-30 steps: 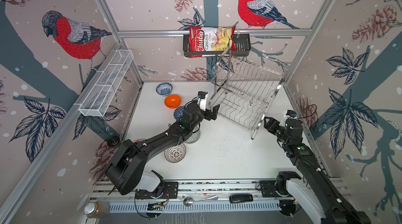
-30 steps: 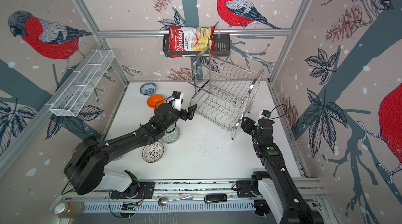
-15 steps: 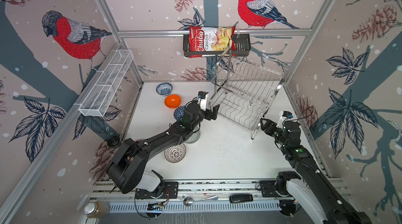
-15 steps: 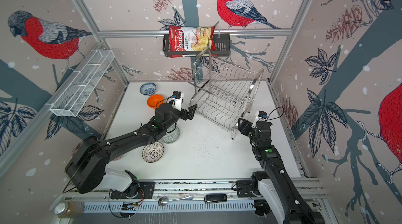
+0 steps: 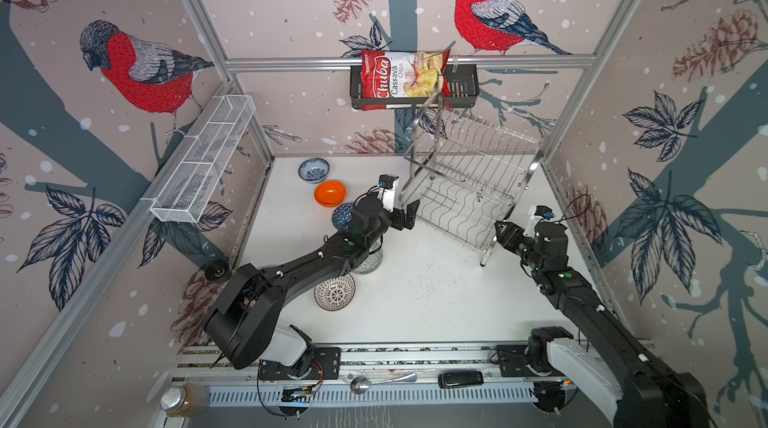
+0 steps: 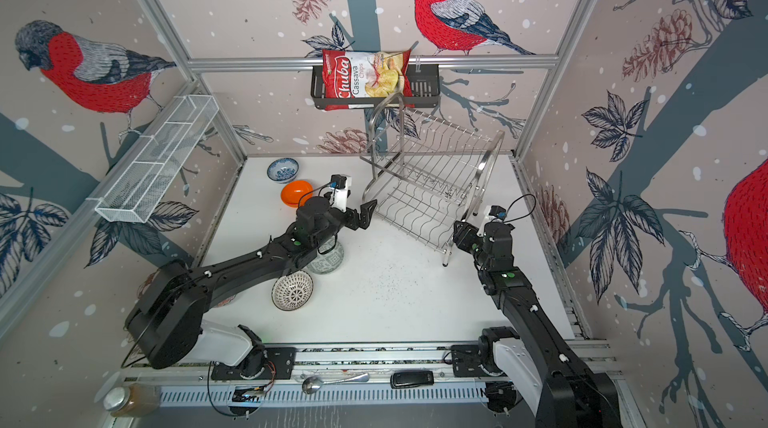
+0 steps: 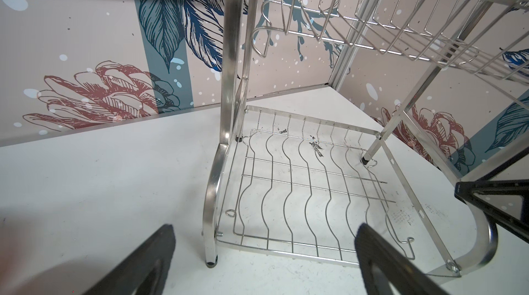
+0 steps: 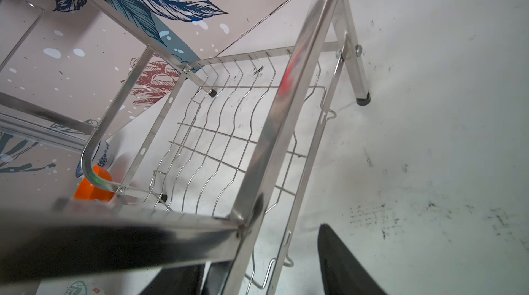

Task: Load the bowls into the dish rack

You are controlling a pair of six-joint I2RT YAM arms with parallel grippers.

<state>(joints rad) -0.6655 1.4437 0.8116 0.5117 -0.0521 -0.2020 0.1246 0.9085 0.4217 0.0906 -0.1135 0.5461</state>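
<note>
Looking down in both top views on the white table (image 5: 419, 305) (image 6: 386, 301), bare across its lower middle. Shows the dish rack (image 5: 465, 193) (image 6: 428, 193) standing right of centre near the back wall, both tiers empty. Finds the left gripper (image 5: 407, 216) (image 6: 365, 214) (image 7: 264, 230) at centre frame, by the rack's lower-left corner, jaws spread wide and holding nothing; in the left wrist view sets one rack leg between the two dark fingers, clear of both. Finds the right gripper (image 5: 503, 232) (image 6: 460, 232) (image 8: 257, 253) at the rack's lower-right corner, jaws partly spread either side of the steel side frame; in the right wrist view shows a gap between one finger (image 8: 343, 265) and the metal, the other finger mostly hidden behind a blurred bar. Places every bowl on the table left of the rack, none loaded: blue-floral bowl (image 5: 313, 169) (image 6: 283, 169) upper left by the back wall, orange bowl (image 5: 330, 193) (image 6: 296, 193) just below it, blue triangle-patterned bowl (image 5: 341, 214) next, half behind the left arm (image 5: 291, 272), grey-green bowl (image 5: 374, 264) (image 6: 328, 259) under that arm, dotted-radial bowl (image 5: 335, 292) (image 6: 292, 291) lowest.
</note>
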